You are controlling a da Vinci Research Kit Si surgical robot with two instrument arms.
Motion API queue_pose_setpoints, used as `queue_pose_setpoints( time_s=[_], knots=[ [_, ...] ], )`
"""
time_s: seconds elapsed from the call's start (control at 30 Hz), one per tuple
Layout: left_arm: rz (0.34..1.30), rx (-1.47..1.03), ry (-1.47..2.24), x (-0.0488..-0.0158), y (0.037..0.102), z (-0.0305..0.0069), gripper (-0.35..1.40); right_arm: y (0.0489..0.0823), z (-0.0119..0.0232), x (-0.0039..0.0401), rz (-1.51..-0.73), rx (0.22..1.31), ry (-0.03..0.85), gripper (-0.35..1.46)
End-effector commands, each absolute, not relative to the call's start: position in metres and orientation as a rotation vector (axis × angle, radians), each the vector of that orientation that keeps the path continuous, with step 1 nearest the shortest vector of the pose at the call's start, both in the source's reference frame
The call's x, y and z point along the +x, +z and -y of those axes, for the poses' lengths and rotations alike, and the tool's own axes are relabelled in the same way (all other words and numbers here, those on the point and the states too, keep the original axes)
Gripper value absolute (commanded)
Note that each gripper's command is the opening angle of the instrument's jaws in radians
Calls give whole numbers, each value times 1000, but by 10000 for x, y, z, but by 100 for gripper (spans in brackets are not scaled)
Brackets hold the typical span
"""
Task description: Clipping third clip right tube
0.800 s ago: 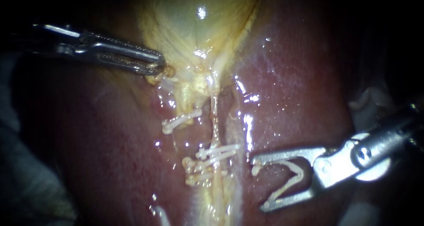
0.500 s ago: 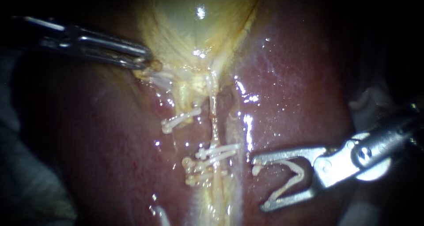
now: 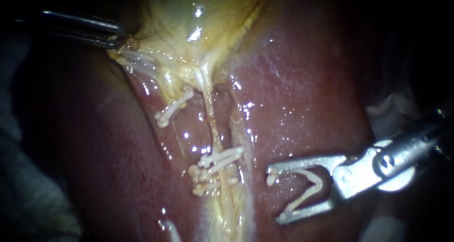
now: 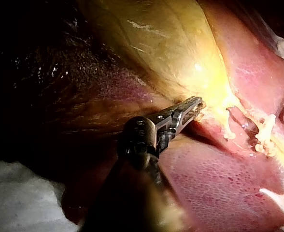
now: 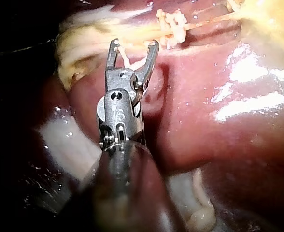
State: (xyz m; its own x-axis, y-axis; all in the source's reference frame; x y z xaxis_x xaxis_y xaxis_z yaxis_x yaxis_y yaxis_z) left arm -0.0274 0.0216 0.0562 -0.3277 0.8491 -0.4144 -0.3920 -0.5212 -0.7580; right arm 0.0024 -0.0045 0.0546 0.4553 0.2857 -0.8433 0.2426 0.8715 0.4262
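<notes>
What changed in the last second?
Left instrument, jaws shut on the gallbladder edge, pulled up and left, stretching the tissue; the upper clip followed and tilted. Unchanged: right instrument holding its loaded clip beside the right tube, lower clips.

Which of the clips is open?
The V-shaped clip in the right instrument's jaws; the upper clip and the clustered clips are closed flat.

Gallbladder [image 3: 203,20] pale yellow; liver [image 3: 307,81] dark red, finely speckled; clips [image 3: 215,166] white.
</notes>
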Motion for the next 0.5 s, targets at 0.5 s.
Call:
queue_pose_setpoints(
  time_s=[0.5],
  knots=[
    [692,-1047,1935,-275,561,-215,-35,594,-31,52,-1058,787,486,49]
  ],
)
